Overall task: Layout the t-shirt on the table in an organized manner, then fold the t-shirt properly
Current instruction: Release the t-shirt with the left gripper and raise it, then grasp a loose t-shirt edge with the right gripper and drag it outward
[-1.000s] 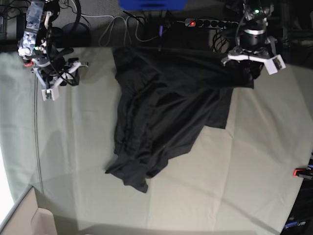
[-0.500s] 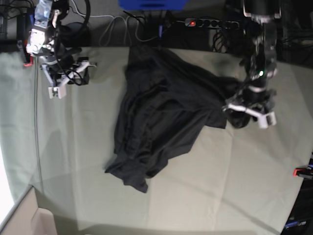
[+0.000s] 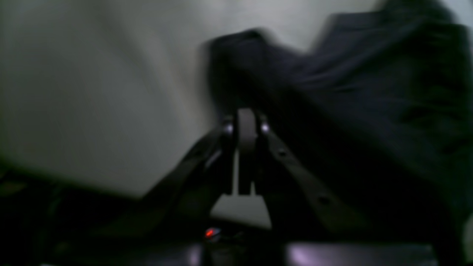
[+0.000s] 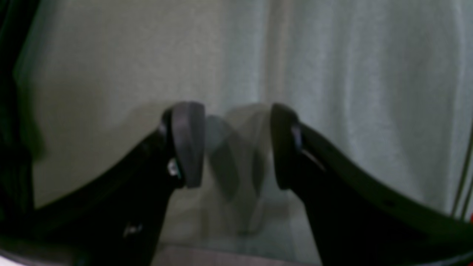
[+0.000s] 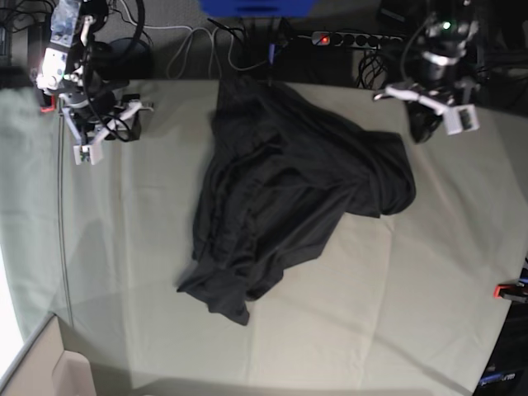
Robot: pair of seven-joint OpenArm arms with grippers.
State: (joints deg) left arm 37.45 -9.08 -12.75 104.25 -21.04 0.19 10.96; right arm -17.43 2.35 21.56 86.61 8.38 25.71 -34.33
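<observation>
The charcoal-black t-shirt (image 5: 285, 190) lies crumpled in the middle of the table (image 5: 371, 313), with one bunched corner toward the front and a rounded fold at its right. My left gripper (image 5: 425, 124) hangs over the table's far right edge, apart from the shirt. In the blurred left wrist view the left gripper (image 3: 245, 129) has its jaws together, with the t-shirt (image 3: 351, 92) beyond them. My right gripper (image 5: 111, 130) sits at the far left. The right wrist view shows the right gripper (image 4: 236, 147) open over the bare table (image 4: 332, 55).
A red clamp (image 5: 507, 290) grips the table's right edge. Behind the far edge are a power strip (image 5: 355, 38), cables and a blue object (image 5: 256, 7). A cardboard box corner (image 5: 49, 371) shows at the front left.
My left gripper, down at the shirt's right side half a second ago, has let go, lifted back to the far edge and shut. The shirt's right part dropped into a fold. The right arm barely moved.
</observation>
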